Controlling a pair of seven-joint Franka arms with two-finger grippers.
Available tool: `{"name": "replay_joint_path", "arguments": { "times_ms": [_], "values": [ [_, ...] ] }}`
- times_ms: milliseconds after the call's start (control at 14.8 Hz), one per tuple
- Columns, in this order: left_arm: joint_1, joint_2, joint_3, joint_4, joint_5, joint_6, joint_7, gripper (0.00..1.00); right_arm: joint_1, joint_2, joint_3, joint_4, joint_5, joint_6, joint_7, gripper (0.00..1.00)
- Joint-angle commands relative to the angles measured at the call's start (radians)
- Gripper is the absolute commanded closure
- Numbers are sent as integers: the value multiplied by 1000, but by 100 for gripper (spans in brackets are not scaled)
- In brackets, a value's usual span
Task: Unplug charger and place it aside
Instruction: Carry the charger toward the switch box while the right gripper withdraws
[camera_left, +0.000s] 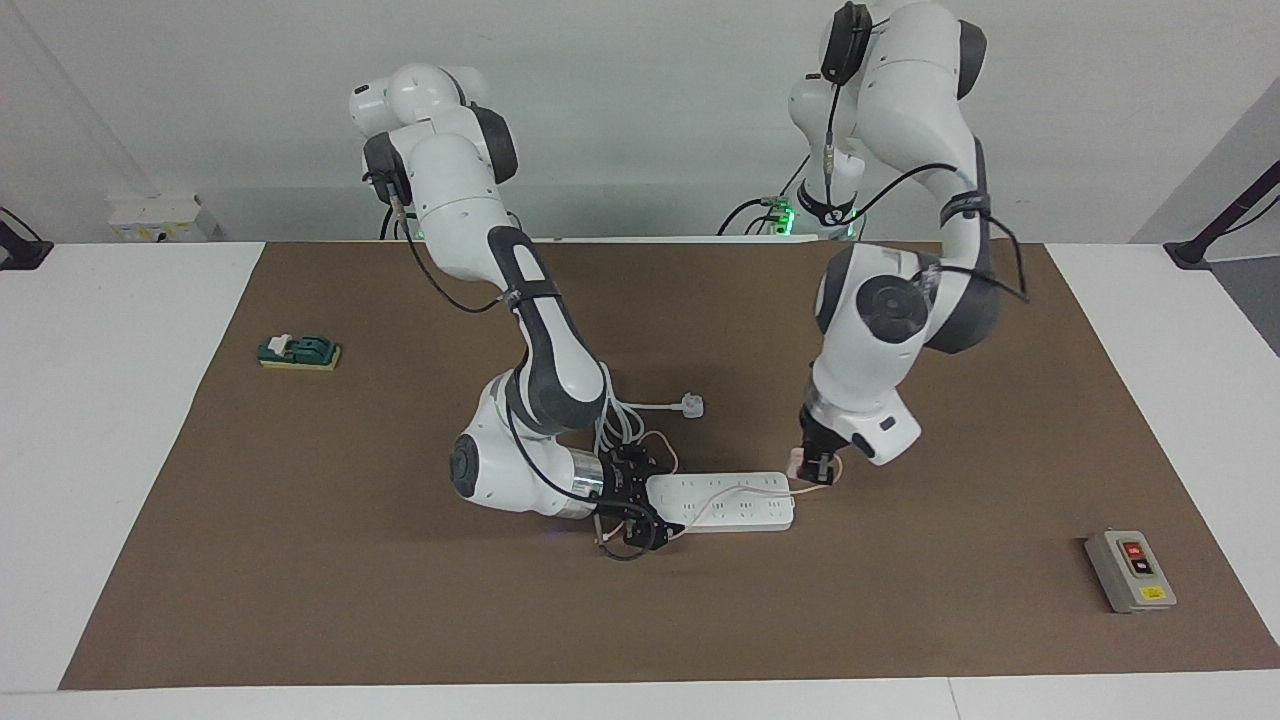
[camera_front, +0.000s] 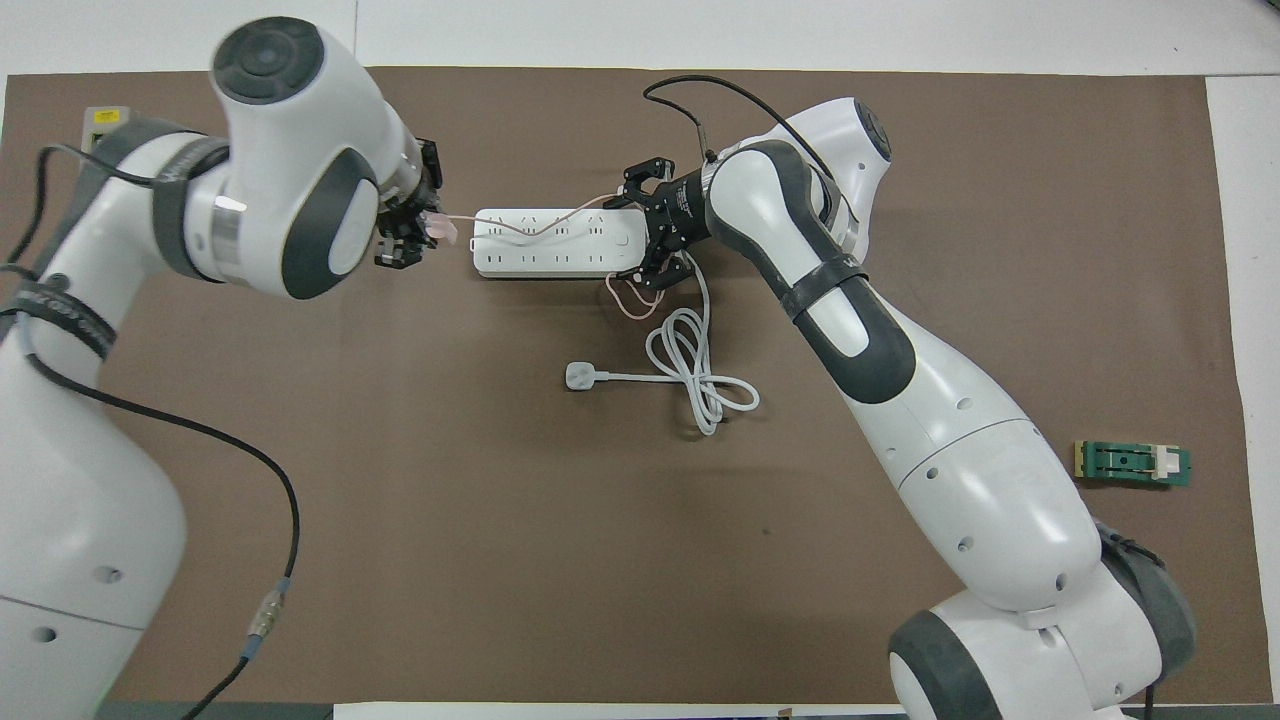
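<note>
The pale-pink charger is out of the sockets, just off the power strip's end that points toward the left arm's end of the table. My left gripper is shut on it, well above the mat. Its thin pink cable trails across the top of the long white power strip and loops on the mat beside the strip's other end. My right gripper straddles that other end, fingers against the strip's two long sides.
The strip's white three-pin plug and coiled thick cord lie on the brown mat, nearer the robots than the strip. A green block lies toward the right arm's end. A grey button box lies toward the left arm's end.
</note>
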Motion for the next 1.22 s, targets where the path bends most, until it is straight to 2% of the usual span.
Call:
{"name": "replay_joint_path", "arguments": {
  "times_ms": [0,136,203,271,339,475,746,949,1153],
  "values": [
    [60,-75,-4,-23,-23,-68,117,100,25,25,5,6,23,92,4,49],
    [112,-106,-2,-23,-45,-113,219,100,25,25,5,6,20,92,7,47],
    [143,-121,-4,-23,-55,-140,278,100,25,25,5,6,19,89,12,31],
    [174,-135,-4,-25,-71,-161,336,100,24,20,5,6,19,84,18,6],
    [206,-147,-2,-25,-91,-180,388,100,22,11,4,7,17,74,33,0],
    [275,-170,0,-28,-124,-215,505,100,4,-35,4,6,12,61,59,0],
    [350,-190,3,-36,-141,-255,661,100,-13,-162,-53,-28,5,-87,128,0],
    [354,-207,4,-71,-138,-258,752,100,-51,-274,-90,-76,0,-205,131,0],
    [349,-239,6,-138,-123,-252,846,100,-86,-356,-151,-73,-52,-353,125,0]
  ]
}}
